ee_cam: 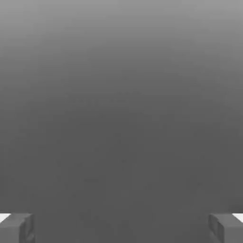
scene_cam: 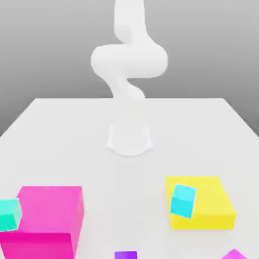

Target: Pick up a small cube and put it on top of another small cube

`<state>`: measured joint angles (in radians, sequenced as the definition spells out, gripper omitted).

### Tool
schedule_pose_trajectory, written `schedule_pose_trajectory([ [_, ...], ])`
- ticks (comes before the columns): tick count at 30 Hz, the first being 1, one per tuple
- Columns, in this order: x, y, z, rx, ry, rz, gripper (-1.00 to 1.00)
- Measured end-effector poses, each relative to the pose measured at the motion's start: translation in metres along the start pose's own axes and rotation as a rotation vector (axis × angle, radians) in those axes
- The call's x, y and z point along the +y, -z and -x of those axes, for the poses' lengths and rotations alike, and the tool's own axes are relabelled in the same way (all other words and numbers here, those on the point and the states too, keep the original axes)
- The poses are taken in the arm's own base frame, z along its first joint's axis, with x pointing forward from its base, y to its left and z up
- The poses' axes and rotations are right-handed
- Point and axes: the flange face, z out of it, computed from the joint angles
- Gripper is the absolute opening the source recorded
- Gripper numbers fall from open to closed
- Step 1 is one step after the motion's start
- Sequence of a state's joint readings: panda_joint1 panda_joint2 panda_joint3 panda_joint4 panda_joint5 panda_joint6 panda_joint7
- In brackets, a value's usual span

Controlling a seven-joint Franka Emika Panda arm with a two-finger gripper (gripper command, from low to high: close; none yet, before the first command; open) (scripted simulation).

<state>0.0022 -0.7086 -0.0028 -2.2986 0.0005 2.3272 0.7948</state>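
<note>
Clearly the jaws stand spread wide with nothing between them. On the white tabletop, one cyan cube rests on the yellow block at near right; a teal cube sits on the magenta block at near left. To grasp well, descend centred over one cube, aligned square to its faces.

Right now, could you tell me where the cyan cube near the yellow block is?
In the exterior view, the cyan cube sits toward the right, on top of the yellow block, overlapping its near-left part.
</note>
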Motion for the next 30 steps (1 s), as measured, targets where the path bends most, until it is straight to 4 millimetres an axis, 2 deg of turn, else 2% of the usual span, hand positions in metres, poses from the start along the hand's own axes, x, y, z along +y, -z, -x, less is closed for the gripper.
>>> schedule_pose_trajectory([
  [7,0.005,-0.126,0.003,-0.128,0.010,0.125,0.00],
  [14,0.031,-0.247,0.026,-0.253,0.020,0.247,0.00],
  [22,0.087,-0.371,0.078,-0.395,0.031,0.386,0.00],
  [30,0.161,-0.471,0.147,-0.520,0.042,0.510,0.00],
])
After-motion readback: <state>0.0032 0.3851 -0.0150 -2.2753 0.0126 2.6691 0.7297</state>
